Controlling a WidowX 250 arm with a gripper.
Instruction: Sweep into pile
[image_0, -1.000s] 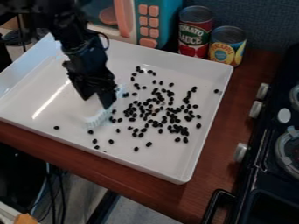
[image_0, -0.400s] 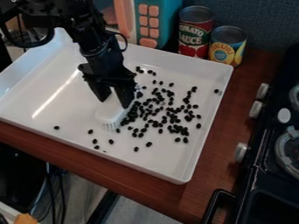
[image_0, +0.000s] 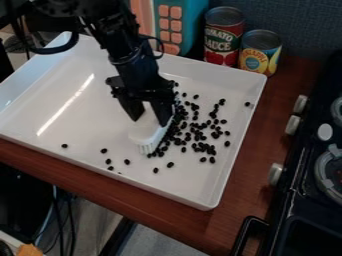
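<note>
brown wooden counter (image_0: 240, 200) beside a black toy stove (image_0: 294, 200)

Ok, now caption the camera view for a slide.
The gripper holds a white brush against scattered black beans in a white tray, near two cans and a stove.

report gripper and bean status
Gripper shut on white brush, bristles against beans. Beans bunched along brush, several strays toward tray's near edge. Nothing blocking brush besides beans.
</note>
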